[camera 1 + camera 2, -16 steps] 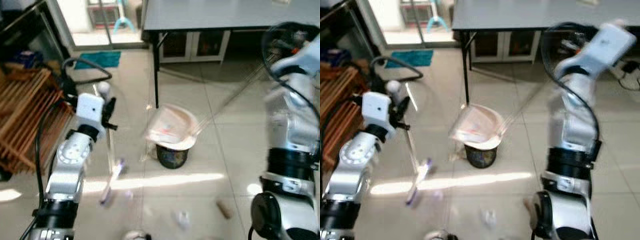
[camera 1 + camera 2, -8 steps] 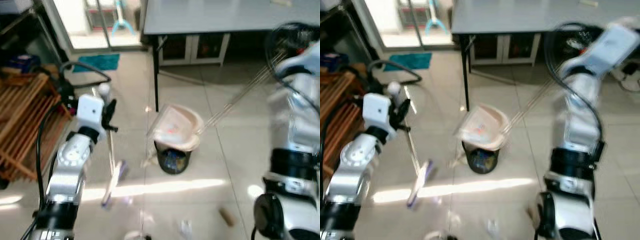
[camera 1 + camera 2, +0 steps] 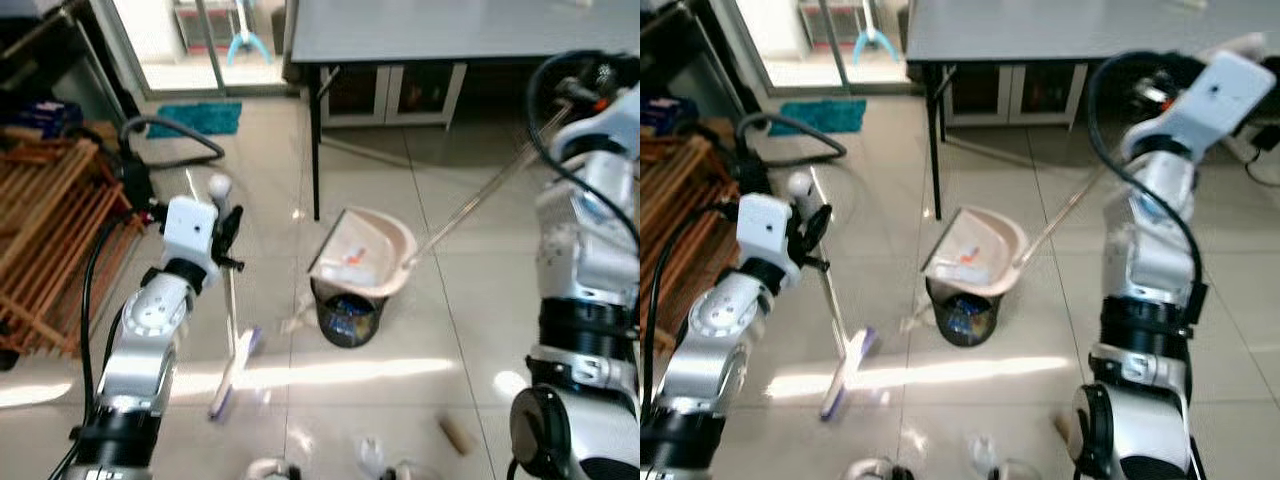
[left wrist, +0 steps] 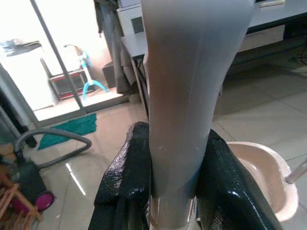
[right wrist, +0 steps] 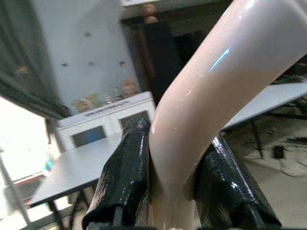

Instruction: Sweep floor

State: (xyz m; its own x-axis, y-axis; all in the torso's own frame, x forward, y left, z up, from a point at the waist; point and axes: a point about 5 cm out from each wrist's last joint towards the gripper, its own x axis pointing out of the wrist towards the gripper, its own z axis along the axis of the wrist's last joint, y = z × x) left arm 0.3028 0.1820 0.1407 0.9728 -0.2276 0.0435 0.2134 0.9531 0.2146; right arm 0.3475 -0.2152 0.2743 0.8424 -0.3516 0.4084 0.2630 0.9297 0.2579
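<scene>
Tipping further now, the dustpan (image 3: pixel 363 253) is hanging tilted right over the small black waste bin (image 3: pixel 346 315), sitting a touch nearer to the bin's rim than it was half a second ago, while the head camera has steadied and the blur is gone. The right pincer (image 5: pixel 175 158) is clamping its two black fingers (image 5: pixel 122 175) tight around the dustpan's long cream handle (image 5: pixel 211 91), which is running diagonally from the pan up to the far right. On the left, the left pincer (image 4: pixel 175 167) is squeezing the pale broom handle (image 4: pixel 184 91) between both fingers, and the broom (image 3: pixel 232 330) is standing near upright with its purple-edged head (image 3: pixel 232 365) resting on the tiled floor (image 3: pixel 470 330), to the left of the bin. Scraps of litter (image 3: pixel 368 452) are lying on the tiles near the robot, along with a small brown cylinder (image 3: pixel 453 434) to the right. A grey counter (image 3: pixel 450 30) is standing at the far side, one black leg coming down just beyond the dustpan. A wooden rack (image 3: pixel 45 230) is lying on the left, with a vacuum hose (image 3: pixel 180 135) and a teal mat (image 3: pixel 195 117) beyond it.
</scene>
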